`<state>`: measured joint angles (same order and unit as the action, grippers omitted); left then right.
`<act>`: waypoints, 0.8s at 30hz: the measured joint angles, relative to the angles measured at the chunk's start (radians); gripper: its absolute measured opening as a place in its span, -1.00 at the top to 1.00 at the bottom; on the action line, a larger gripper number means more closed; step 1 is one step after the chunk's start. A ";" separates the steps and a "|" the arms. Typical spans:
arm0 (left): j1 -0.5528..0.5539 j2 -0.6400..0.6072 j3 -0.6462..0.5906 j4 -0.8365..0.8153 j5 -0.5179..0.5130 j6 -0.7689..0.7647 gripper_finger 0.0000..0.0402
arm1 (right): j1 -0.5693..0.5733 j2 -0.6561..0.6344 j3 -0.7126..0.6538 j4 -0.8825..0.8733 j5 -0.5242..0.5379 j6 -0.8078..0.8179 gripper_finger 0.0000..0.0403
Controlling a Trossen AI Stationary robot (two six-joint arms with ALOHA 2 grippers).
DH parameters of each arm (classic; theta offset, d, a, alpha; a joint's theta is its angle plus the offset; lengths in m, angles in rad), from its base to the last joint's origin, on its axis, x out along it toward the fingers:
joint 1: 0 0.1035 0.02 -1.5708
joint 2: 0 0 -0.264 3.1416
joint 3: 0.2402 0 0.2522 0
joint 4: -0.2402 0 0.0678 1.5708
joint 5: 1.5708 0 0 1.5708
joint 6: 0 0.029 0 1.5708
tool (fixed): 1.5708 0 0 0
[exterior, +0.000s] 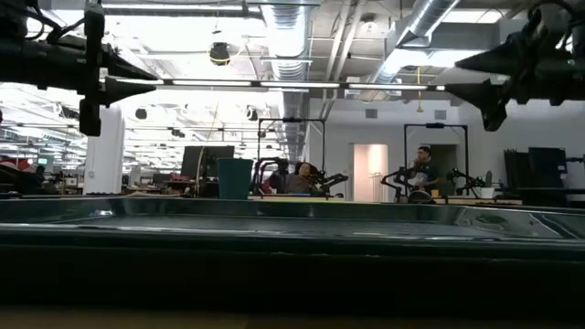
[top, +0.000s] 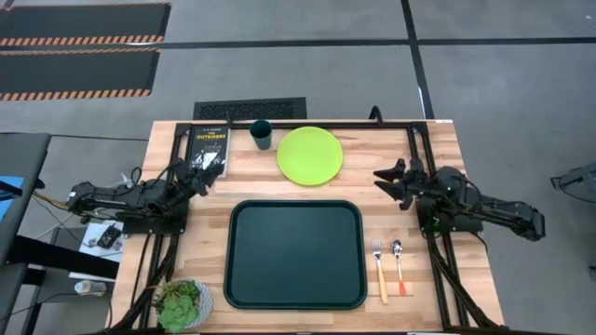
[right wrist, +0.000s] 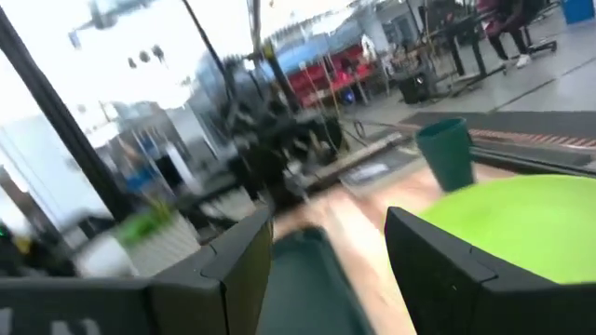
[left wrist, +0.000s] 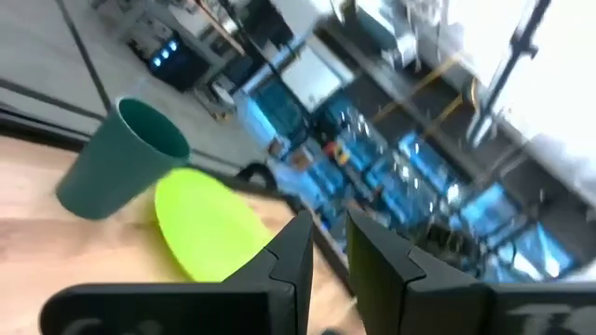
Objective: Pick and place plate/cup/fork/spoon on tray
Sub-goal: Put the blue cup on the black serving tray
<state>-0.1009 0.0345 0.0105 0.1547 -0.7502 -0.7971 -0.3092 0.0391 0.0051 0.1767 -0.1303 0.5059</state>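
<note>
The dark green tray (top: pixel 293 253) lies in the middle of the table. Behind it the lime-green plate (top: pixel 309 154) lies flat, and the teal cup (top: pixel 262 134) stands upright to its left. The yellow-orange-handled fork (top: pixel 380 270) and the red-orange-handled spoon (top: pixel 399 265) lie side by side right of the tray. My left gripper (top: pixel 212 177) hovers left of the plate, open by a narrow gap (left wrist: pixel 330 244) and empty. My right gripper (top: pixel 380 177) hovers right of the plate, open (right wrist: pixel 328 233) and empty. Both point toward the table's middle.
A black book (top: pixel 207 147) lies at the far left of the table, next to the cup. A small bowl of green leaves (top: pixel 183 304) stands at the near left corner. People sit at desks in the room beyond the table (exterior: pixel 420 174).
</note>
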 joint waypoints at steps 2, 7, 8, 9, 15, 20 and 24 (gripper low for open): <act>0.000 0.000 0.000 0.064 -0.007 -0.016 0.72 | 0.000 0.000 0.000 0.046 0.006 0.101 -0.15; 0.000 0.001 0.017 0.261 0.062 0.042 0.55 | 0.000 0.000 0.007 0.165 0.090 0.287 -0.15; 0.000 0.008 0.035 0.292 0.071 0.066 0.50 | 0.000 0.000 0.012 0.182 0.128 0.287 -0.15; 0.000 0.017 0.057 0.323 0.080 0.098 0.45 | 0.000 0.000 0.018 0.204 0.168 0.288 -0.15; 0.000 0.142 0.248 0.367 0.017 0.202 0.15 | -0.001 0.000 0.056 0.247 0.383 0.380 -0.20; 0.001 0.319 0.435 0.336 0.021 0.202 0.05 | -0.001 -0.001 0.063 0.346 0.390 0.279 -0.21; 0.007 0.510 0.627 0.227 0.039 0.267 0.04 | -0.001 -0.001 0.063 0.432 0.394 0.213 -0.21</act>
<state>-0.0936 0.5442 0.6374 0.3819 -0.7110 -0.5305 -0.3099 0.0384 0.0681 0.6091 0.2640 0.7190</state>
